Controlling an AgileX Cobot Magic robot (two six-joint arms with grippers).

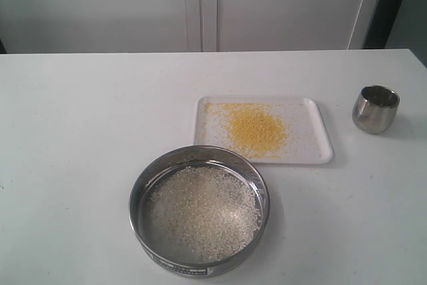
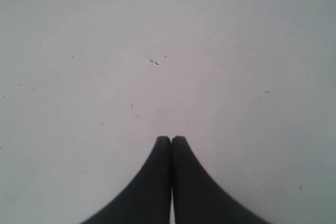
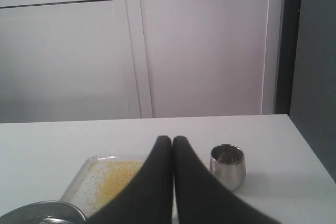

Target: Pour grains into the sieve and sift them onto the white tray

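The sieve (image 1: 143,235) stands on the table near the front, its mesh covered with whitish rice-like grains (image 1: 204,211). Behind it lies the white tray (image 1: 313,145) with a heap of tiny yellow grains (image 1: 256,129) and a thin scatter around it. Neither arm shows in the exterior view. My left gripper (image 2: 171,139) is shut and empty over bare white table. My right gripper (image 3: 172,139) is shut and empty too; past its fingers I see the white tray (image 3: 79,182), the yellow grains (image 3: 113,179) and an edge of the sieve (image 3: 44,206).
A small steel cup (image 1: 375,108) stands upright to the right of the tray, also seen as the cup (image 3: 228,167) in the right wrist view. White cabinet doors (image 1: 200,5) rise behind the table's far edge. Dark specks dot the table under the left gripper.
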